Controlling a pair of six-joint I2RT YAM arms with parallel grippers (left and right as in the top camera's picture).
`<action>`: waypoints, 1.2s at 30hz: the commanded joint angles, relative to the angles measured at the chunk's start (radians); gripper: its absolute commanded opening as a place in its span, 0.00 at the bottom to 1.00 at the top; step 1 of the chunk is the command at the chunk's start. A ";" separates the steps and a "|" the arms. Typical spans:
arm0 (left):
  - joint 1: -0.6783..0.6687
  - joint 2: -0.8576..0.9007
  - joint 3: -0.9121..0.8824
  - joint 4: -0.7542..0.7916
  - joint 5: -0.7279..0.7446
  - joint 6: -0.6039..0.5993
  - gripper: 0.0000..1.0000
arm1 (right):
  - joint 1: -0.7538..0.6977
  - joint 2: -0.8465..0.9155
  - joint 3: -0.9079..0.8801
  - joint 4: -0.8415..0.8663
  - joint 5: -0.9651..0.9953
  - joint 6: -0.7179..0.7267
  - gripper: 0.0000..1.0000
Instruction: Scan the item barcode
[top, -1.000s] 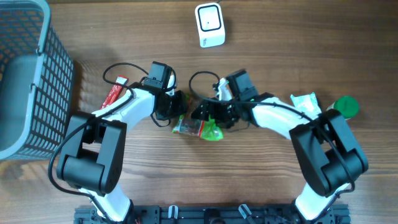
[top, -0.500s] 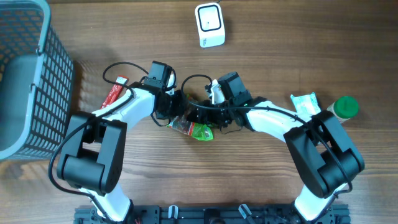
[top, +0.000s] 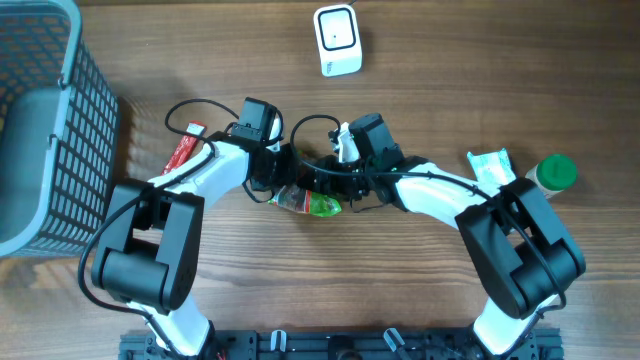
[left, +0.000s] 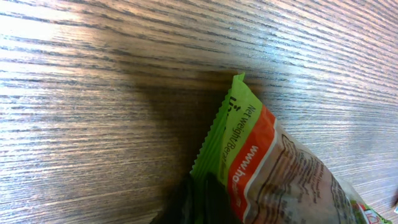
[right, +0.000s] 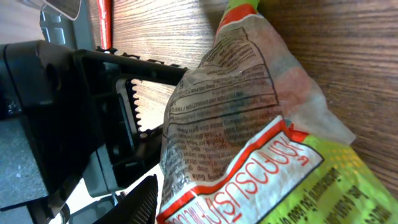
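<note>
1. Upper left of the frame: a tall mesh basket (top: 40, 120) walls off that corner of the bench (top: 480, 60).
2. Top centre: a white scanner (top: 337, 40) stands with bare wood on both sides.
3. Centre: the left end effector (top: 281, 184) and right end effector (top: 322, 184) crowd a snack packet (top: 318, 207).
4. Right: a white sachet (top: 490, 163) and a green-capped bottle (top: 555, 172) flank the right arm.
5. Lower centre: open wood.

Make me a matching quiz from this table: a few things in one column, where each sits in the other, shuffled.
Things:
1. snack packet
2. white scanner
3. grey basket
4. green-capped container

Places on the table, seen from overhead:
A. far left
B. centre
C. far right
D. top middle

Pairs: 1-B, 2-D, 3-A, 4-C.
</note>
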 joint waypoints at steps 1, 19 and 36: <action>-0.022 0.065 -0.034 -0.021 -0.010 -0.006 0.04 | 0.008 0.012 -0.013 0.060 0.043 -0.003 0.42; -0.022 0.065 -0.034 -0.014 -0.010 -0.029 0.04 | 0.067 0.054 -0.055 0.154 0.070 0.043 0.06; 0.178 -0.205 -0.012 -0.059 -0.131 -0.024 0.04 | -0.037 -0.100 -0.055 -0.056 -0.069 -0.375 0.04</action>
